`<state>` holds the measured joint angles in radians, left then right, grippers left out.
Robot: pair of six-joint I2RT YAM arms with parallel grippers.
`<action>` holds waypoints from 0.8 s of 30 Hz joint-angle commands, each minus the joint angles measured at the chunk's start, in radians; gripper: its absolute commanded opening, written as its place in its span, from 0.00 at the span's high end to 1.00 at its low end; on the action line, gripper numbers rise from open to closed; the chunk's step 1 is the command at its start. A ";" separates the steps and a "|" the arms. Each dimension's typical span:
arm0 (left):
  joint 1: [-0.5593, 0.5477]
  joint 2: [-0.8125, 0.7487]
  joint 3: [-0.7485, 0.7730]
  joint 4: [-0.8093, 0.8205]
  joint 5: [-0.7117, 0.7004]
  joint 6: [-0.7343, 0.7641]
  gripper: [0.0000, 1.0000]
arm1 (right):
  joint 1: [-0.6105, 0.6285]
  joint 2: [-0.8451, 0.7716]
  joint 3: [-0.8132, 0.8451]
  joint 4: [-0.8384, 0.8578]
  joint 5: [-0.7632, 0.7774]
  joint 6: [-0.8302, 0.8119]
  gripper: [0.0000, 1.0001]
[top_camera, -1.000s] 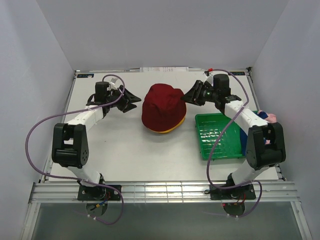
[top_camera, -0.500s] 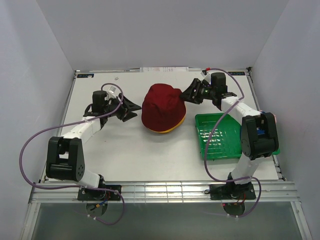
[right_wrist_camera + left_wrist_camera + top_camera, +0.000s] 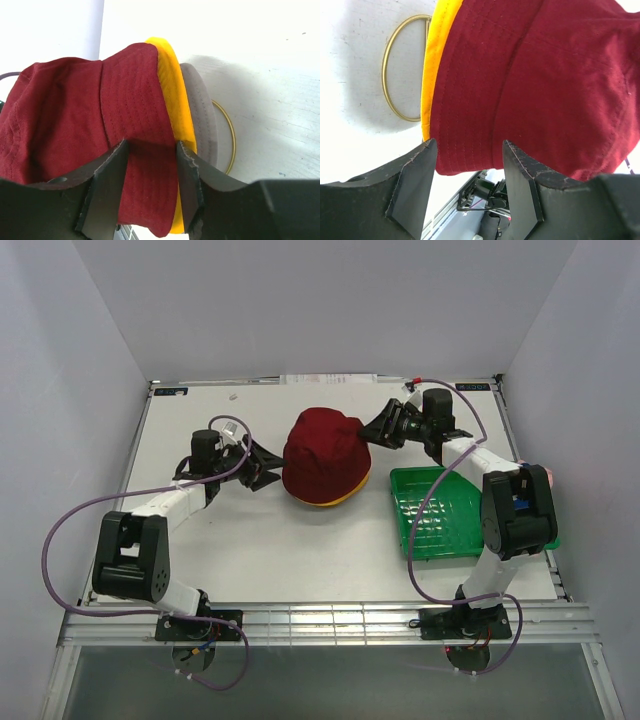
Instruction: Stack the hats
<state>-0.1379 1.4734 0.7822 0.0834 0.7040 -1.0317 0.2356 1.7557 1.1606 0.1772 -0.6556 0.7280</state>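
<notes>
A dark red hat [image 3: 325, 452] sits on top of a yellow hat [image 3: 346, 498] in the middle of the table. In the right wrist view a grey hat [image 3: 201, 112] lies under the yellow hat [image 3: 172, 85]. My left gripper [image 3: 268, 468] is open at the red hat's left brim. In the left wrist view the brim [image 3: 530, 90] hangs between its spread fingers [image 3: 468, 145]. My right gripper [image 3: 376, 429] is open at the hat's upper right side. Red fabric [image 3: 135, 105] fills the gap between its fingers [image 3: 151, 145]. A bit of pink hat [image 3: 549, 471] shows behind the right arm.
A gold wire ring of the stand lies on the table under the stack, seen in the left wrist view [image 3: 390, 95] and the right wrist view [image 3: 229, 135]. A green plastic tray [image 3: 440, 512] stands right of the hats. White walls enclose the table.
My left gripper has moved toward the front until its fingers reach the red hat's brim. My right gripper has shifted slightly left and closer against the hat. The hats have not moved.
</notes>
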 commanded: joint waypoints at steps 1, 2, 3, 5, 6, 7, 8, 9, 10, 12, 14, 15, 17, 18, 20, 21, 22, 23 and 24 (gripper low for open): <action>-0.005 -0.001 -0.008 0.052 0.017 -0.019 0.35 | 0.001 -0.027 -0.019 0.062 -0.029 0.017 0.53; -0.003 0.002 -0.009 0.052 0.018 -0.021 0.36 | 0.001 -0.028 -0.021 0.064 -0.027 0.017 0.58; -0.005 0.004 -0.011 0.053 0.017 -0.021 0.36 | 0.001 -0.030 -0.024 0.062 -0.026 0.017 0.61; -0.003 0.005 -0.015 0.056 0.017 -0.021 0.36 | 0.001 -0.030 -0.030 0.064 -0.024 0.016 0.69; -0.003 0.008 -0.017 0.059 0.018 -0.024 0.37 | -0.001 -0.030 -0.033 0.062 -0.024 0.017 0.72; -0.005 0.008 -0.017 0.058 0.018 -0.021 0.37 | -0.001 -0.030 -0.039 0.062 -0.021 0.017 0.75; -0.003 0.011 -0.018 0.058 0.020 -0.021 0.37 | -0.001 -0.032 -0.041 0.062 -0.021 0.017 0.79; -0.005 0.010 -0.023 0.053 0.017 -0.021 0.37 | -0.001 -0.032 -0.042 0.061 -0.019 0.016 0.81; -0.005 0.010 -0.026 0.050 0.015 -0.015 0.37 | -0.001 -0.032 -0.045 0.059 -0.016 0.013 0.83; -0.005 0.005 -0.035 0.047 0.009 -0.013 0.36 | -0.002 -0.033 -0.050 0.051 -0.013 0.008 0.88; -0.005 0.004 -0.038 0.038 0.005 -0.005 0.36 | -0.002 -0.035 -0.050 0.033 -0.001 -0.004 0.91; -0.003 -0.001 -0.038 0.029 -0.004 -0.001 0.35 | -0.004 -0.036 -0.050 0.027 0.002 -0.009 0.92; -0.005 -0.007 -0.035 0.016 -0.012 0.015 0.34 | -0.005 -0.039 -0.053 0.019 0.005 -0.015 0.92; -0.005 -0.010 -0.035 0.009 -0.017 0.018 0.34 | -0.009 -0.042 -0.058 0.016 0.007 -0.016 0.92; -0.005 -0.010 -0.034 0.006 -0.014 0.021 0.34 | -0.012 -0.044 -0.062 0.016 0.008 -0.019 0.92; -0.005 -0.010 -0.035 0.012 -0.014 0.018 0.33 | -0.013 -0.047 -0.067 0.015 0.008 -0.019 0.92; -0.005 -0.012 -0.044 0.018 -0.011 0.015 0.34 | -0.015 -0.047 -0.068 0.015 0.008 -0.019 0.92; -0.005 -0.010 -0.049 0.022 -0.008 0.007 0.34 | -0.015 -0.047 -0.070 0.015 0.008 -0.022 0.92; -0.005 -0.009 -0.052 0.032 -0.005 0.004 0.34 | -0.016 -0.050 -0.075 0.013 0.008 -0.022 0.92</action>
<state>-0.1398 1.4933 0.7486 0.1059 0.6956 -1.0359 0.2272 1.7485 1.1057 0.1940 -0.6540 0.7292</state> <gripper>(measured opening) 0.665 0.085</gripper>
